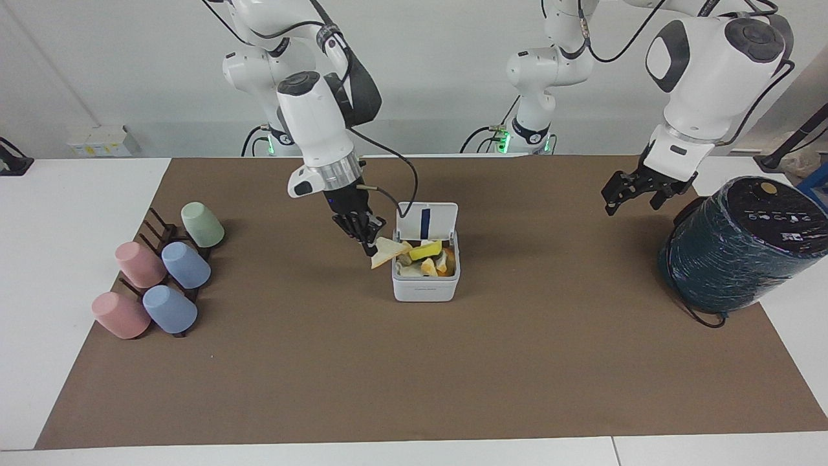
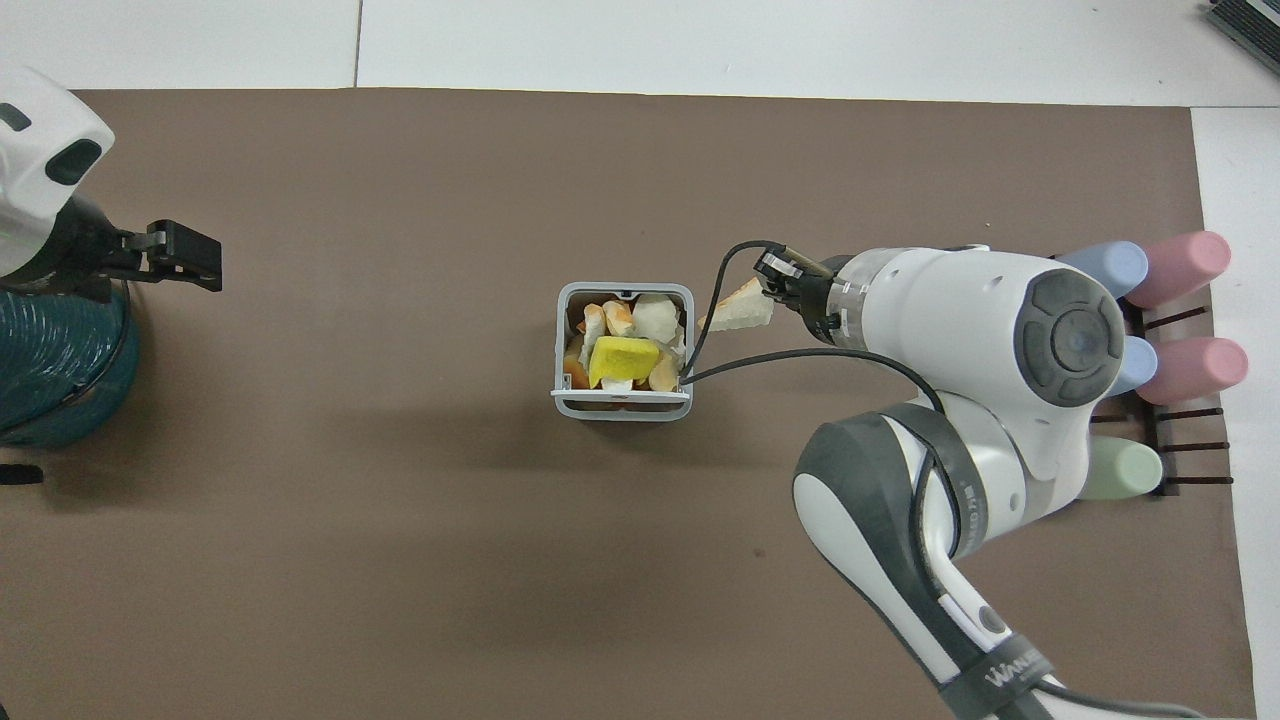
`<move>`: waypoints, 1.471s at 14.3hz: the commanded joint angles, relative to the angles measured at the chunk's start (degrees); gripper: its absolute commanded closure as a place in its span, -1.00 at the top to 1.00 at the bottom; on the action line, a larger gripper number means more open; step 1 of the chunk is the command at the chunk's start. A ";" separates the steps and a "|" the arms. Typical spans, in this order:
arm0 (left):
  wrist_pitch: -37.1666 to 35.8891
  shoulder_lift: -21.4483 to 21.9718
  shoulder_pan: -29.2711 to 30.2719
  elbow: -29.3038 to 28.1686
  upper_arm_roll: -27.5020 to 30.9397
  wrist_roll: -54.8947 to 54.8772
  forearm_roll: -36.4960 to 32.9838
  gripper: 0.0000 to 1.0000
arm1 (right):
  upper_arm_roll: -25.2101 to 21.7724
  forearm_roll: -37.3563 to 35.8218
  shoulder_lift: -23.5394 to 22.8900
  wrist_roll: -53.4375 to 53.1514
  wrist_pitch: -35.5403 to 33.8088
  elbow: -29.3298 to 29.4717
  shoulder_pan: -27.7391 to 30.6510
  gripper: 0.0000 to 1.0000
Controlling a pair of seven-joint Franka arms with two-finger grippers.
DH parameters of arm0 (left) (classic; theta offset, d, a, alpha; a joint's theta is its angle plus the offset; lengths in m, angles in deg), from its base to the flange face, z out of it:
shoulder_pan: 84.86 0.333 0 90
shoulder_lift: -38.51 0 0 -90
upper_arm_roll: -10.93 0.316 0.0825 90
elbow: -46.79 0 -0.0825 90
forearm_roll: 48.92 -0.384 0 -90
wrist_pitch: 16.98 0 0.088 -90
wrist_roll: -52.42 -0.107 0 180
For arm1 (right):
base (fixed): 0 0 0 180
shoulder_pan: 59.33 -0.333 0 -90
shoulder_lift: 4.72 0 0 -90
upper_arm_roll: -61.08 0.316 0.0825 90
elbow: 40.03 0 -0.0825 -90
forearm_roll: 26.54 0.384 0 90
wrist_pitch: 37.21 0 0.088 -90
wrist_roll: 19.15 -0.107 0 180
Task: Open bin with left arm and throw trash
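The white bin (image 1: pixel 425 289) stands mid-table with its lid (image 1: pixel 427 219) raised, blue stripe showing. It holds several scraps, among them a yellow chunk (image 1: pixel 425 249) and an orange piece (image 1: pixel 449 264). In the overhead view the bin (image 2: pixel 620 408) and yellow chunk (image 2: pixel 622 357) show too. My right gripper (image 1: pixel 370 244) is shut on a cream wedge (image 1: pixel 388 252) and holds it over the bin's rim on the right arm's side; it shows in the overhead view (image 2: pixel 778 290) with the wedge (image 2: pixel 742 308). My left gripper (image 1: pixel 626 194) hangs open and empty beside the teal cylinder, also in the overhead view (image 2: pixel 185 255).
A large dark teal wrapped cylinder (image 1: pixel 737 249) lies at the left arm's end of the table, seen from above too (image 2: pixel 50 370). A dark rack with several pastel cups (image 1: pixel 186 265) stands at the right arm's end (image 2: pixel 1185 360). A brown mat (image 1: pixel 414 375) covers the table.
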 commanded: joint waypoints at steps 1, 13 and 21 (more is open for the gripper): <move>0.62 1.95 0.24 -2.27 -0.04 -0.21 -1.26 1.00 | 0.03 0.25 -4.89 -3.62 3.44 2.97 -3.00 -1.00; 0.80 1.86 0.24 -2.27 -0.04 -0.21 -1.26 1.00 | -0.05 -0.80 -6.40 -3.19 8.02 0.94 -4.50 1.00; 0.80 1.95 0.24 -2.45 -0.04 -0.21 -1.26 1.00 | -0.49 -0.80 1.15 15.66 -1.00 0.68 2.69 1.00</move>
